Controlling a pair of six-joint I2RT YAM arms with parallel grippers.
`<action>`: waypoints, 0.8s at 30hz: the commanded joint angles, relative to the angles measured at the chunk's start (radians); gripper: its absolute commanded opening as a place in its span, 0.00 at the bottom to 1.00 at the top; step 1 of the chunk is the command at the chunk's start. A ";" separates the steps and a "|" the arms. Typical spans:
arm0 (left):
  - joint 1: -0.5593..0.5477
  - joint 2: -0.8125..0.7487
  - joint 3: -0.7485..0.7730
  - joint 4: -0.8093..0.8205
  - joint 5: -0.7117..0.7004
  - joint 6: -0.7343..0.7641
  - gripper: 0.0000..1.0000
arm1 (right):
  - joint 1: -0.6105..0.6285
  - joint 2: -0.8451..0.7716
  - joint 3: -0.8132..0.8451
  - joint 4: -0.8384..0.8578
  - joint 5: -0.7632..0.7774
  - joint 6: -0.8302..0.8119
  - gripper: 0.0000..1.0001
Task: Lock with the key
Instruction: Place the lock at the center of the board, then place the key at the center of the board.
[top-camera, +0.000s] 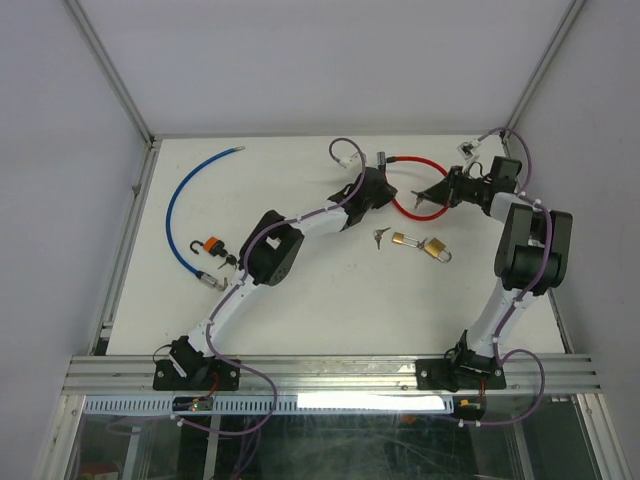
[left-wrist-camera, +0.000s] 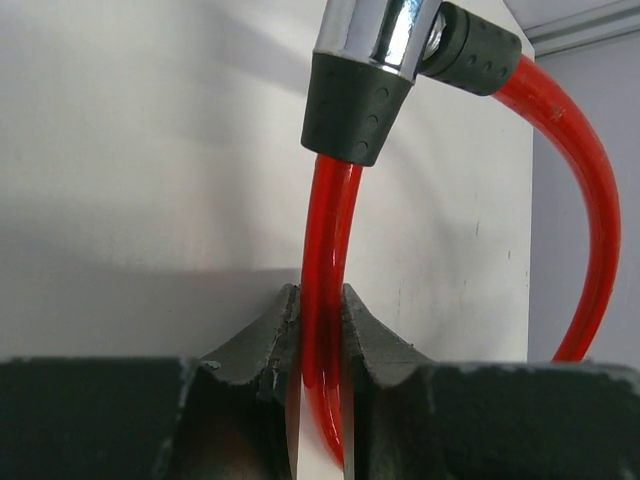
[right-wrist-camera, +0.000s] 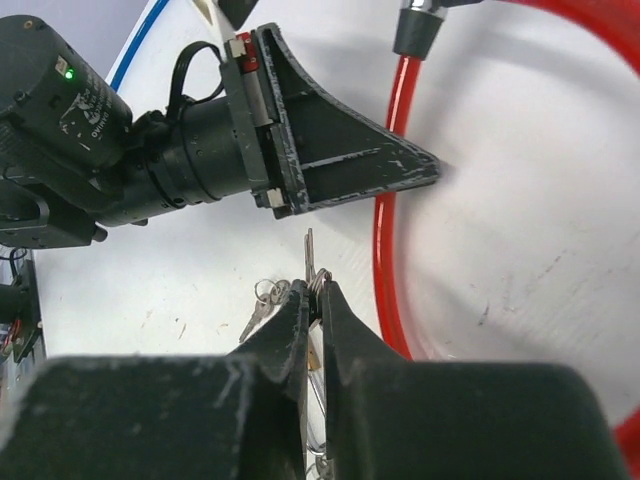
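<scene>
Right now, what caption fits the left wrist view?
Left gripper opening around the red cable, near its chrome lock head.

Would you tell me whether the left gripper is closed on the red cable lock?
No, opening: the left gripper has the red cable lock between both fingertips.

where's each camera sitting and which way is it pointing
top external: above and behind the bases, looking down at the table; the left arm and right arm show whole.
left wrist: on the left arm, looking along its own left jaws, opening around the red cable below the chrome lock head.
right wrist: on the right arm, looking past its own right jaws, which pinch a key, toward the left jaws.
shared: all three show the red cable.
</scene>
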 joint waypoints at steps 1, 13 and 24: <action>0.021 -0.119 -0.056 0.099 0.028 0.005 0.17 | -0.007 -0.065 0.011 0.069 -0.009 0.010 0.00; 0.025 -0.165 -0.102 0.140 0.073 0.029 0.34 | -0.010 -0.040 0.022 0.040 0.444 0.280 0.04; 0.027 -0.510 -0.603 0.430 0.037 0.364 0.63 | 0.030 0.048 0.103 -0.060 0.533 0.198 0.21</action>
